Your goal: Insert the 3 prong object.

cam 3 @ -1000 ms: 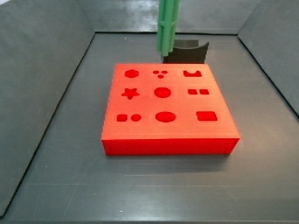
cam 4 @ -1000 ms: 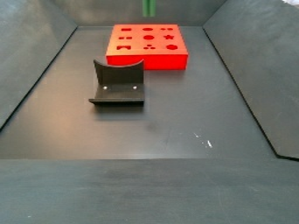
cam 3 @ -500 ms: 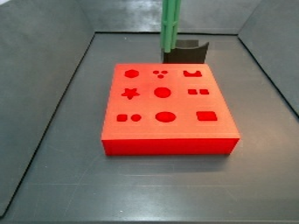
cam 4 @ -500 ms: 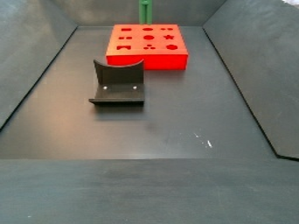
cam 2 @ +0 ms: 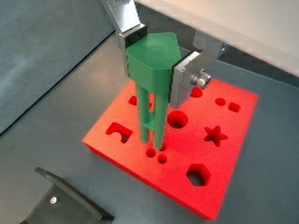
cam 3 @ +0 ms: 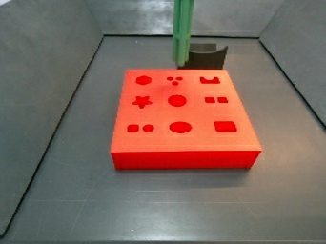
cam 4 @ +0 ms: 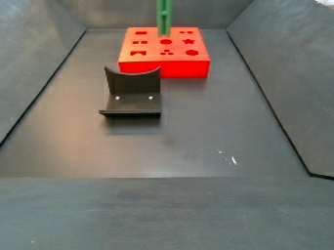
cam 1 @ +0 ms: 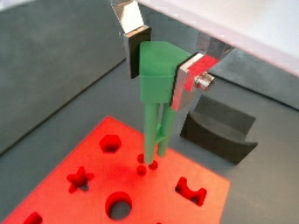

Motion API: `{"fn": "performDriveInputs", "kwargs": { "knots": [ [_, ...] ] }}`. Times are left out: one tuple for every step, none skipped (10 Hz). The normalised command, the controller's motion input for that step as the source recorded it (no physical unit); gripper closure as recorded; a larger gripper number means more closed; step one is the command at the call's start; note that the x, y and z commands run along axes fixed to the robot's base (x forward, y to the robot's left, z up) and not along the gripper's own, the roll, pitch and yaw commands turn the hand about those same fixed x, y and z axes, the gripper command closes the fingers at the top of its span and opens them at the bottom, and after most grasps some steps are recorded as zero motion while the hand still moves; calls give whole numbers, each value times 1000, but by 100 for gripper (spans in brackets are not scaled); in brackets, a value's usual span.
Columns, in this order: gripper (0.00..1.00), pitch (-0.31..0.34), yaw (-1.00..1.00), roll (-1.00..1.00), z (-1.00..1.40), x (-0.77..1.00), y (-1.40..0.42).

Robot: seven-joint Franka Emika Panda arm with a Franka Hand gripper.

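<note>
My gripper [cam 1: 165, 63] is shut on the 3 prong object [cam 1: 156, 83], a green piece with a thick head and thin parallel bars hanging straight down. Both wrist views show it, the head clamped between my silver fingers [cam 2: 184, 77]. The bars' tips are still above the group of three small round holes [cam 2: 153, 154] in the red block [cam 2: 193, 149]; they have not entered. In both side views only the green bars show, coming down from the top edge [cam 3: 184, 33] [cam 4: 164, 20] toward the red block [cam 3: 192, 138] [cam 4: 183, 66]. My gripper itself is out of those frames.
The fixture [cam 4: 131, 95] stands on the dark floor beside the red block; it also shows behind the block in a side view [cam 3: 208, 54] and in both wrist views [cam 1: 222, 131] [cam 2: 70, 201]. Grey walls enclose the floor. The red block [cam 1: 93, 179] has several other shaped holes.
The green piece has moved down toward the red block; in the side views its lower end is lower than before. Block and fixture have not moved.
</note>
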Motion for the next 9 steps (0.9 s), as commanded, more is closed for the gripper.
{"fn": "performDriveInputs", "kwargs": {
  "knots": [
    [100,-259,-69,-87,-334,0,0],
    [100,-236,-60,-79,-294,0,0],
    [100,-167,-29,-83,-231,0,0],
    [100,-63,-17,-30,-183,0,37],
    [100,104,-171,0,-246,-17,154],
    [100,229,-100,0,-289,0,140],
    [100,254,-131,0,-317,80,0],
    [100,124,-166,0,-277,40,0],
    [100,107,-134,0,-254,0,0]
  ]
}}
